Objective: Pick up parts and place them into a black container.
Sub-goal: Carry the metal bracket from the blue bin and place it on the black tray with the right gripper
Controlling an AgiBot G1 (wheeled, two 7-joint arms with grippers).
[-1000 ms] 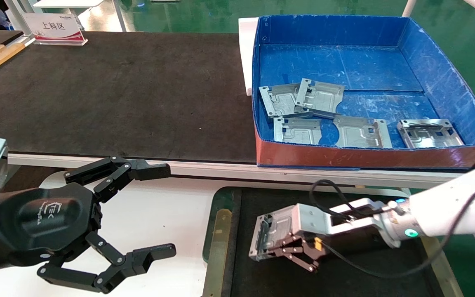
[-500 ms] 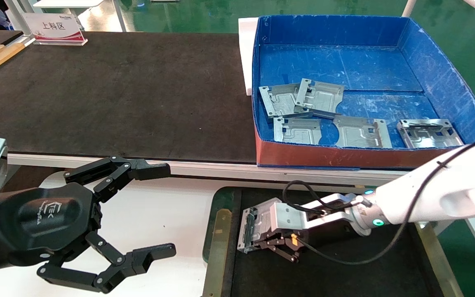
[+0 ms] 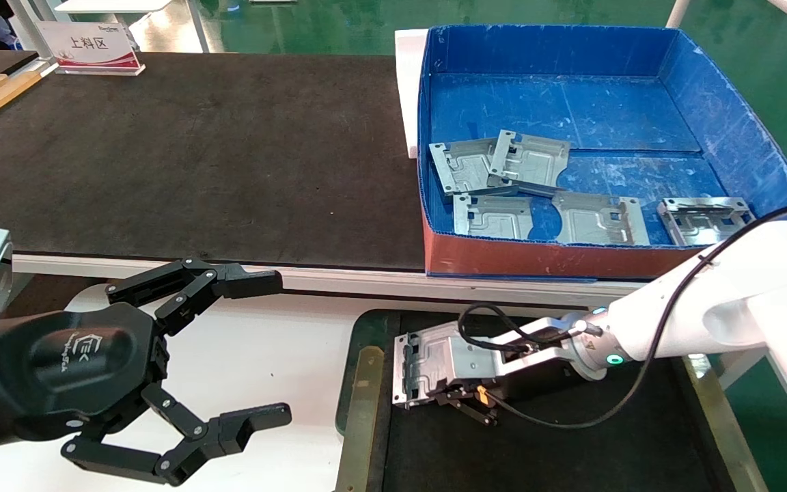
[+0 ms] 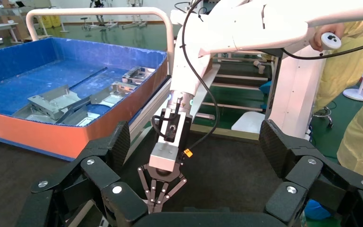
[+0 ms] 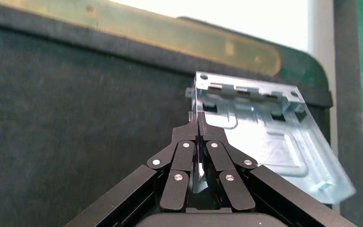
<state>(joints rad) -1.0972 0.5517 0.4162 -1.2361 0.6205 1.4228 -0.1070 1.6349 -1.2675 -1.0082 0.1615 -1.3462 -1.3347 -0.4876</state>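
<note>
Right gripper [image 3: 449, 398] lowered leftward, clamped on part [image 3: 427, 361], over black container [image 3: 366, 328], left gripper [image 3: 257, 348] wide.

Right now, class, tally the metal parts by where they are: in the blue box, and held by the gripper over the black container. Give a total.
Parts in the blue box: 5
Part held by the right gripper over the black container: 1
Total: 6

A glossy green floor [image 3: 311, 27] lies beyond the dark belt [image 3: 195, 150].
</note>
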